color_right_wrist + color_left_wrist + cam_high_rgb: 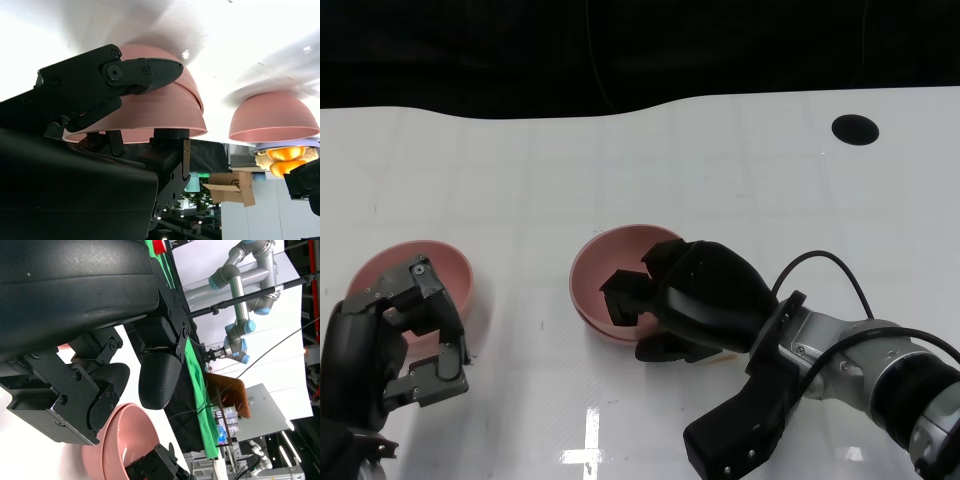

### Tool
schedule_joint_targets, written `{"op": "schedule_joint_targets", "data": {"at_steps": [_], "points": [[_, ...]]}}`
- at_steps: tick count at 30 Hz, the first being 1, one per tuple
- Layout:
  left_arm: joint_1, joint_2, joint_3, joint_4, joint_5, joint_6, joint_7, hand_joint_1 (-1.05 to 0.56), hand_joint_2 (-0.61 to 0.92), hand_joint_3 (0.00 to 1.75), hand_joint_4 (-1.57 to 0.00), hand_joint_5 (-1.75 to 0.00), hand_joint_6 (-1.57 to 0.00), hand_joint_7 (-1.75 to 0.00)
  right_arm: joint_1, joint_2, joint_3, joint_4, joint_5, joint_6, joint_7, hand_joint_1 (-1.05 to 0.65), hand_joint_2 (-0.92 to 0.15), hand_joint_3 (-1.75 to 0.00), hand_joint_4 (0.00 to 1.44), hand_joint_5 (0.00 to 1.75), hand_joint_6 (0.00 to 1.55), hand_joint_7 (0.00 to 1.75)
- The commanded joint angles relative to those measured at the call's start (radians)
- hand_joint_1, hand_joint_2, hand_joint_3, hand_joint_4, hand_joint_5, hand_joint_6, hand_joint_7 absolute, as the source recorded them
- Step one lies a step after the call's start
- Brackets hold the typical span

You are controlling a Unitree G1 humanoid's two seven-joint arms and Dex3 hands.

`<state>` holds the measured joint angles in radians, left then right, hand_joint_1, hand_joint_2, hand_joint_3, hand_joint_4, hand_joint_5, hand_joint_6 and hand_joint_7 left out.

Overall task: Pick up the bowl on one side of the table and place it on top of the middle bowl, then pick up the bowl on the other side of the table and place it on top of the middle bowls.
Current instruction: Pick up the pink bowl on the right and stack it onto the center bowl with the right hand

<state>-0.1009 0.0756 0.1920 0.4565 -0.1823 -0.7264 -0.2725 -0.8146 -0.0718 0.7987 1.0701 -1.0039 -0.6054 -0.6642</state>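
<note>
Near the table's middle, a pink bowl (610,262) sits nested in a second pink bowl; the right wrist view shows the two stacked bowls (165,110) with a seam between them. My right hand (700,295) grips the upper bowl's near rim, with fingers (620,298) inside and a finger (135,70) on the outer wall. At the left stands another pink bowl (415,270), also seen as a bowl (274,117) in the right wrist view. My left hand (395,345) hovers at its near rim, fingers (157,375) apart and holding nothing. The left wrist view shows the stack (120,440).
A round black hole (855,129) marks the white table (520,170) at the far right, and the table's far edge borders a dark backdrop. A black cable (820,258) loops above my right forearm. A lab robot arm (240,300) stands well behind the table.
</note>
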Motion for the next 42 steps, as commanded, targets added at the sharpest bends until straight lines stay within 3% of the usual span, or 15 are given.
{"op": "schedule_joint_targets", "data": {"at_steps": [1, 3, 5, 8, 15, 20, 42], "points": [[0.015, 0.014, 0.004, -0.012, -0.005, 0.003, 0.003, 0.31, 0.50, 1.54, -1.05, -1.75, -0.88, -1.75, -0.019, 0.004, 0.011, 0.012, -0.005, 0.008, -0.015, -0.24, -0.90, -0.37, 0.78, 1.75, 0.55, 1.61], [0.015, 0.014, 0.004, -0.012, -0.005, 0.000, 0.003, 0.32, 0.50, 1.54, -1.05, -1.75, -0.88, -1.75, -0.019, 0.003, 0.015, 0.014, -0.005, 0.010, -0.017, -0.25, -0.91, -0.37, 0.77, 1.75, 0.58, 1.51], [0.013, 0.014, 0.004, -0.011, -0.011, 0.000, -0.002, 0.31, 0.49, 1.54, -1.05, -1.75, -0.88, -1.75, -0.019, 0.001, 0.022, 0.011, -0.009, 0.021, -0.017, -0.31, -0.91, -0.43, 0.78, 1.62, 0.67, 1.21], [0.014, 0.014, 0.004, -0.014, -0.010, 0.003, -0.001, 0.30, 0.49, 1.55, -1.05, -1.75, -0.88, -1.75, -0.021, -0.007, 0.031, 0.004, -0.010, 0.028, -0.004, -0.45, -0.89, -0.56, 0.79, 1.56, 0.72, 1.05], [0.012, 0.013, 0.003, -0.019, -0.006, 0.008, 0.002, 0.31, 0.49, 1.57, -1.05, -1.75, -0.88, -1.75, -0.018, -0.019, 0.026, -0.004, 0.002, 0.014, -0.003, -0.70, -0.92, -0.49, 0.92, 1.19, 0.84, 0.57], [0.015, 0.012, 0.002, -0.024, -0.008, 0.017, 0.002, 0.32, 0.50, 1.54, -1.05, -1.75, -0.88, -1.75, -0.016, -0.025, 0.026, -0.012, 0.003, 0.016, 0.015, -0.82, -0.92, -0.63, 0.93, 1.01, 0.87, 0.29], [0.006, 0.013, 0.002, -0.013, 0.003, 0.001, 0.003, 0.40, 0.53, 1.55, -1.08, -1.75, -0.91, -1.75, -0.009, -0.044, 0.027, -0.057, 0.003, 0.000, 0.027, -0.78, -0.92, -0.71, 0.89, 1.07, 0.92, 0.24]]}}
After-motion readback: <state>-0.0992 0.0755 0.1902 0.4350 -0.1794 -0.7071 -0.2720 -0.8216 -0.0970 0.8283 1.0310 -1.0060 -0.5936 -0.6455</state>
